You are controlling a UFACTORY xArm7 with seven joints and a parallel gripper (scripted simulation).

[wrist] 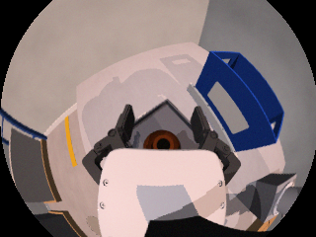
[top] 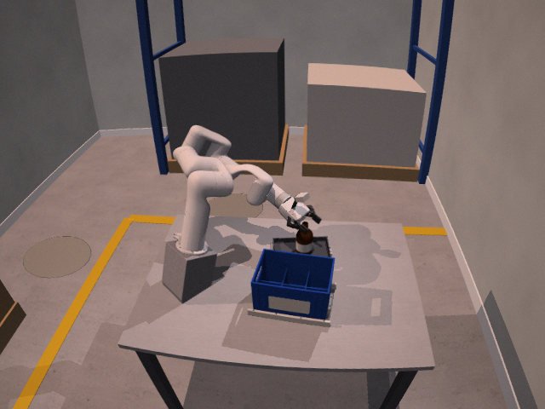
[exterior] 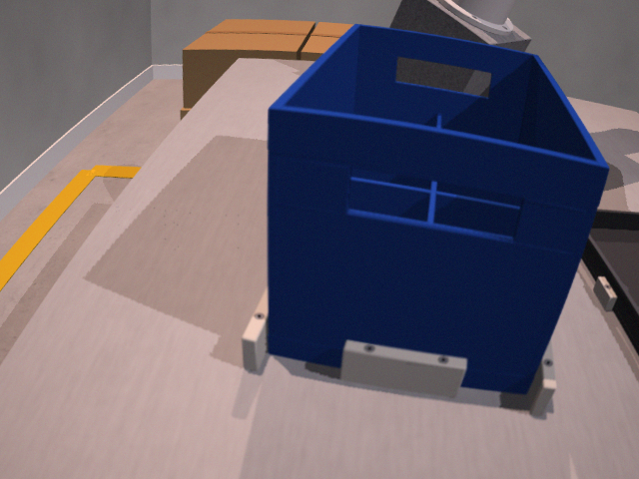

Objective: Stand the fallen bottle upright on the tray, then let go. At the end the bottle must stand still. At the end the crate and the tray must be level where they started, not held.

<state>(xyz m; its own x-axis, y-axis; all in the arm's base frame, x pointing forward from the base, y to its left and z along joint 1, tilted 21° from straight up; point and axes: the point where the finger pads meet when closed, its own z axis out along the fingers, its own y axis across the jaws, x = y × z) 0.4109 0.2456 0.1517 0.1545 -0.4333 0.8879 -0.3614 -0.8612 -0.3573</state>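
grey table (top: 378, 334) carries your scene: the bottle (top: 304, 239) stands upright on the tray (top: 324, 241), at twelve o'clock from the crate (top: 292, 285). your gripper (top: 303, 217) hangs spread wide and empty above its cap. release looks done; lift straight away.

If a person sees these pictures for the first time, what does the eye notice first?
The blue crate in the middle of the table stands out first. Just behind it, a brown bottle stands upright on the dark tray. The white arm's open gripper hangs right above the bottle's cap, holding nothing.
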